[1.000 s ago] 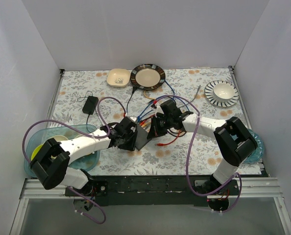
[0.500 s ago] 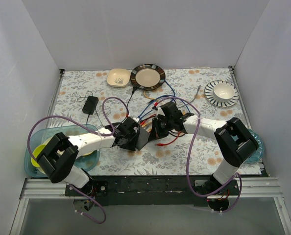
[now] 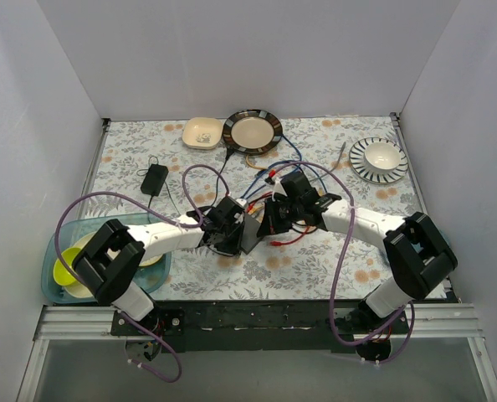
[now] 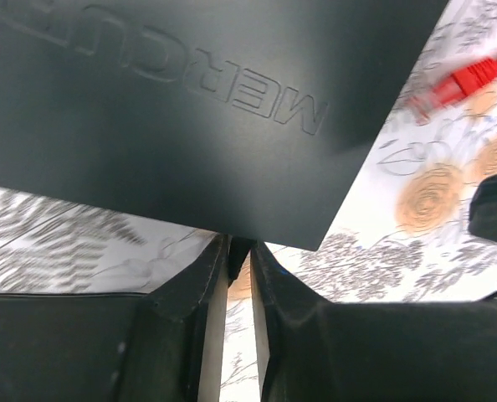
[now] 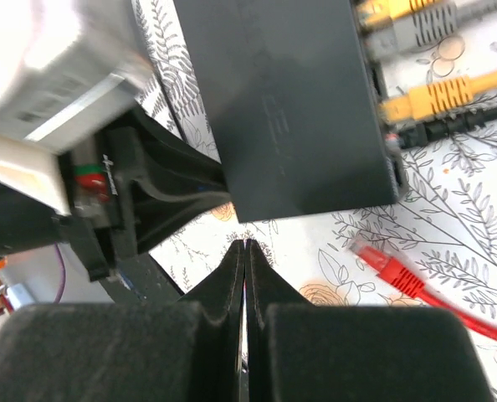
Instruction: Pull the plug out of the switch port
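Embossed lettering on the switch reads "MERCUS…"; the rest blurs. Its smooth, matte dark slab lies just beyond your left claw, which is pinched to a narrow gap, most likely gripping the edge. Your right claw is clenched empty just short of the switch's corner. Yellow plugs sit in its ports. A loose red plug lies on the floral desk, right of that claw. Well left of the left claw, a teal tray holds a yellow bowl.
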{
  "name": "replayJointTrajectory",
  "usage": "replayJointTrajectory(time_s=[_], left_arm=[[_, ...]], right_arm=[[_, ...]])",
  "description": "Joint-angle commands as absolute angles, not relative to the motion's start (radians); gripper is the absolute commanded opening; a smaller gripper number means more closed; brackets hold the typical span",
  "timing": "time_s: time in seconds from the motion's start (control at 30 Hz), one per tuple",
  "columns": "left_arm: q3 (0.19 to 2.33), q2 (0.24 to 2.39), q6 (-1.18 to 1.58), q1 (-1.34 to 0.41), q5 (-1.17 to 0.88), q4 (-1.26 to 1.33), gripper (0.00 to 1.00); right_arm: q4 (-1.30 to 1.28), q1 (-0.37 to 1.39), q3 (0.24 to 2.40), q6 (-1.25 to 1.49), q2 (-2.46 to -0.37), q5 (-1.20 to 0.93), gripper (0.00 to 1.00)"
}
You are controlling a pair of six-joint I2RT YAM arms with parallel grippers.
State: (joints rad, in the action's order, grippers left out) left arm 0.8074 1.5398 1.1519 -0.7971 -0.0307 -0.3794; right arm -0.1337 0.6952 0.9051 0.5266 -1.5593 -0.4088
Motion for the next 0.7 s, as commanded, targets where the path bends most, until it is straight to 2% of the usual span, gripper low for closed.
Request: replayJointTrajectory(time_s=[0.0, 0.13, 0.4, 0.5, 0.57, 0.6, 0.67], left_arm=[[0.861, 1.571, 1.184, -0.818, -0.083, -0.307, 0.06], [0.879, 1.588, 1.198, -0.824, -0.083, -0.308, 0.00], [0.856, 1.566, 1.212, -0.824, -0.031, -0.347, 0.00], [0.847, 1.559, 1.215, -0.824, -0.018, -0.354, 0.00], [0.847, 1.560, 1.215, -0.824, -0.026, -0.357, 0.00], [0.851, 1.563, 1.216, -0.824, -0.038, -0.357, 0.00], [0.861, 1.572, 1.220, -0.824, -0.057, -0.353, 0.00]], right_arm=[[-0.152, 0.689, 0.900, 0.508, -1.509, -0.362, 0.01], [-0.123, 0.687, 0.891, 0.526, -1.519, -0.367, 0.01], [0.075, 0.683, 0.845, 0.649, -1.594, -0.466, 0.01], [0.017, 0.712, 0.873, 0.557, -1.580, -0.379, 0.02], [-0.033, 0.735, 0.882, 0.499, -1.566, -0.313, 0.16], [-0.067, 0.750, 0.879, 0.480, -1.553, -0.245, 0.31], [-0.071, 0.752, 0.862, 0.479, -1.537, -0.207, 0.39]])
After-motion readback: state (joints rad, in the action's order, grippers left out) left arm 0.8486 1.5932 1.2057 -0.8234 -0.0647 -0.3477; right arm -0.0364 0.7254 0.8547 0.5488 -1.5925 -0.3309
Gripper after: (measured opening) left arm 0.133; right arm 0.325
